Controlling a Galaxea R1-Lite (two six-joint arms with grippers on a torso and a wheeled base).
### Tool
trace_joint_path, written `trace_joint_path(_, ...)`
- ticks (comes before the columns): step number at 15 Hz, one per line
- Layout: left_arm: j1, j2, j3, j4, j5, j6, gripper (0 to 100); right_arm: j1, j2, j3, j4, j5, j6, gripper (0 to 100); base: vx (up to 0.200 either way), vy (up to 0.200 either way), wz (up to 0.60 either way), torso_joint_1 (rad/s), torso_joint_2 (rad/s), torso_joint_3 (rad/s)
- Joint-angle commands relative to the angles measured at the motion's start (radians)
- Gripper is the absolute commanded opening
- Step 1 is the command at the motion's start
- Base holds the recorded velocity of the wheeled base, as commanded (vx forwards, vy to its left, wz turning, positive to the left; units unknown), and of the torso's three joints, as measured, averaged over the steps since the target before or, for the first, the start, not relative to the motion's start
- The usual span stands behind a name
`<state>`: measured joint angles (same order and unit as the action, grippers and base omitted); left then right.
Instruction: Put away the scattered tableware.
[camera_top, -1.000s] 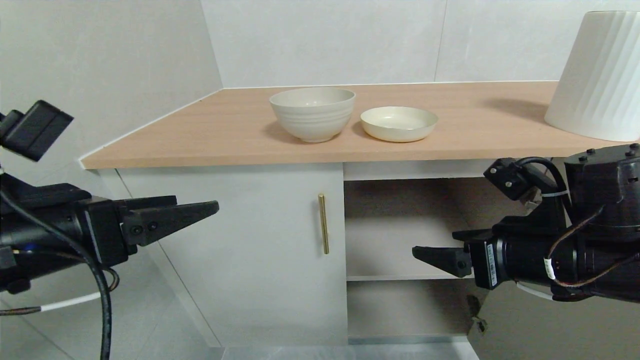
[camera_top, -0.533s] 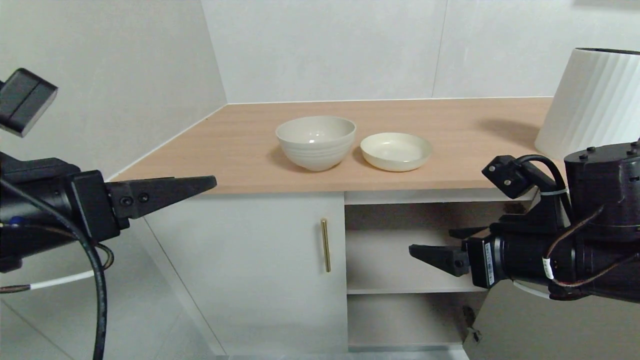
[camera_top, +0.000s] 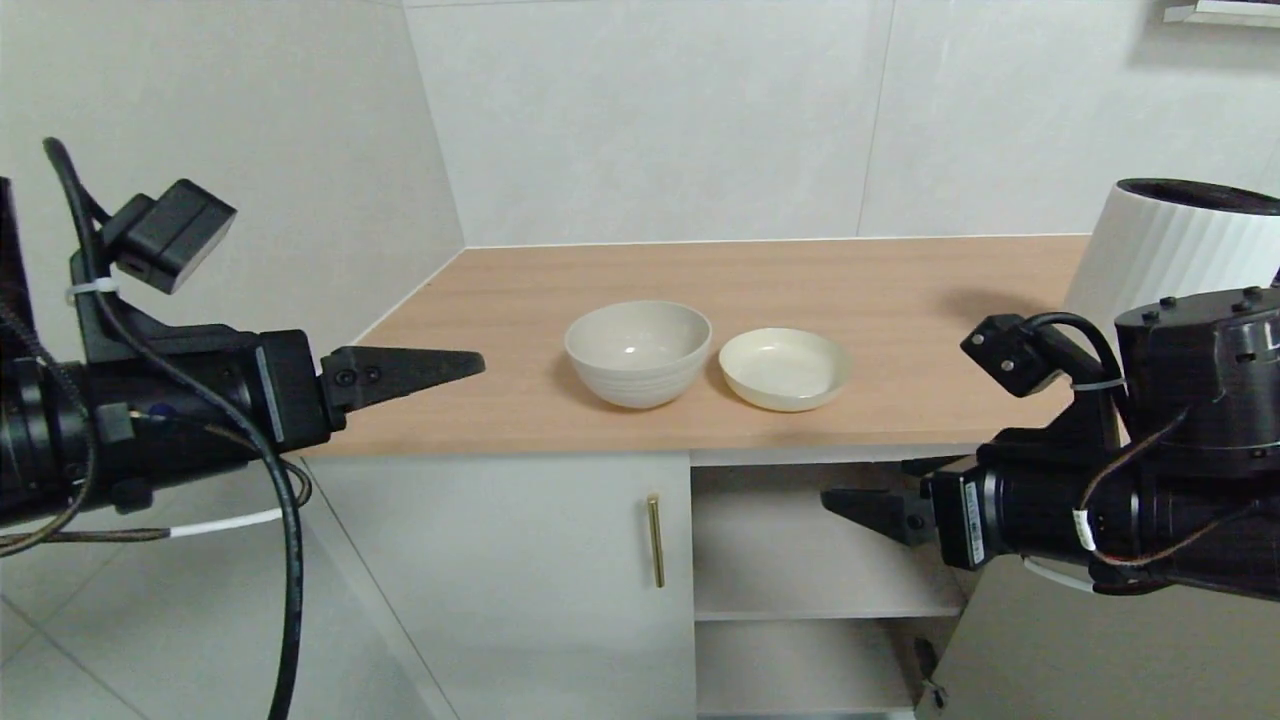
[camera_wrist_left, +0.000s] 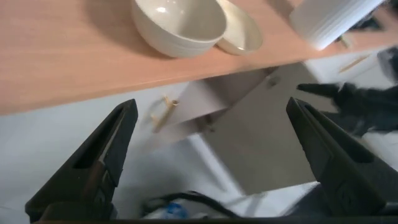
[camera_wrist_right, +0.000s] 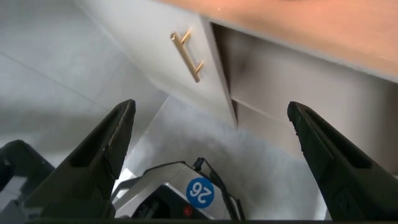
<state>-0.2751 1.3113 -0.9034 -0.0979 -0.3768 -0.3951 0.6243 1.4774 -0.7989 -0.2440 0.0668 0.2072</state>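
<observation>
A cream bowl (camera_top: 638, 352) and a shallow cream dish (camera_top: 784, 368) sit side by side on the wooden countertop (camera_top: 900, 300), near its front edge. My left gripper (camera_top: 470, 365) hangs open at about counter height by the front left corner, well left of the bowl and holding nothing. In the left wrist view its fingers (camera_wrist_left: 118, 134) stand wide apart, with the bowl (camera_wrist_left: 179, 25) and dish (camera_wrist_left: 244, 34) ahead. My right gripper (camera_top: 835, 505) is open below the counter, in front of the open cabinet compartment (camera_top: 800, 540); it shows wide open (camera_wrist_right: 211, 112) in its own wrist view.
A tall white ribbed container (camera_top: 1160, 250) stands on the counter's right end. The left cabinet door is closed, with a gold handle (camera_top: 654, 540). The right compartment has a shelf (camera_top: 820, 605), and its door (camera_top: 1010, 650) swings out at the lower right. Tiled walls close the corner.
The head view has risen, so the counter now shows from above. My left gripper now shows at counter height instead of in front of the closed door. The right gripper stays by the open compartment.
</observation>
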Motion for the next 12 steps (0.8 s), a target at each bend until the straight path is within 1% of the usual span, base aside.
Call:
trace_joint_path(1,-0.009,0.077,-0.04,0.0,0.001,-0.065,100,-0.021,0.024,-0.013,0.0,0.004,0.0,100,0.0,0.0,0.0,0.11,-0.22,-0.139)
trace_joint_path(2,-0.009,0.098,-0.052,-0.002,0.003,-0.099,100,-0.031,0.049,-0.025,-0.02,0.004,0.0,100,0.0,0.0,0.0,0.051,-0.13,-0.076)
trace_joint_path(4,-0.009,0.129,-0.074,-0.002,0.004,-0.143,100,-0.032,0.087,-0.032,-0.07,-0.001,0.001,100,0.0,0.0,0.0,0.018,-0.04,-0.023)
trace_joint_path(5,-0.009,0.154,-0.089,-0.003,0.004,-0.189,100,-0.034,0.121,-0.075,-0.067,-0.015,0.004,100,0.0,0.0,0.0,0.0,0.0,0.0)
trace_joint_path(6,-0.009,0.164,-0.098,-0.003,0.006,-0.209,100,-0.034,0.133,-0.1,-0.049,-0.036,0.009,100,0.0,0.0,0.0,0.0,0.0,0.0)
trace_joint_path(7,-0.009,0.195,-0.121,-0.003,0.007,-0.266,100,-0.037,0.159,-0.181,0.025,-0.087,0.06,100,0.0,0.0,0.0,0.0,0.0,0.0)
trace_joint_path(8,-0.009,0.212,-0.135,-0.006,0.007,-0.304,100,-0.037,0.175,-0.238,0.072,-0.101,0.132,100,0.0,0.0,0.0,0.0,0.0,0.0)
trace_joint_path(9,-0.01,0.224,-0.14,-0.02,0.007,-0.335,100,-0.038,0.185,-0.281,0.111,-0.108,0.175,100,0.0,0.0,0.0,0.0,0.0,0.0)
trace_joint_path(10,-0.021,0.244,-0.14,-0.068,0.01,-0.386,100,-0.052,0.208,-0.344,0.181,-0.134,0.225,100,0.0,0.0,0.0,0.0,0.0,0.0)
trace_joint_path(11,-0.027,0.266,-0.137,-0.111,0.024,-0.419,100,-0.06,0.227,-0.391,0.226,-0.168,0.256,100,0.0,0.0,0.0,0.0,0.0,0.0)
trace_joint_path(12,-0.035,0.295,-0.14,-0.143,0.055,-0.433,100,-0.067,0.248,-0.428,0.244,-0.194,0.29,100,0.0,0.0,0.0,0.0,0.0,0.0)
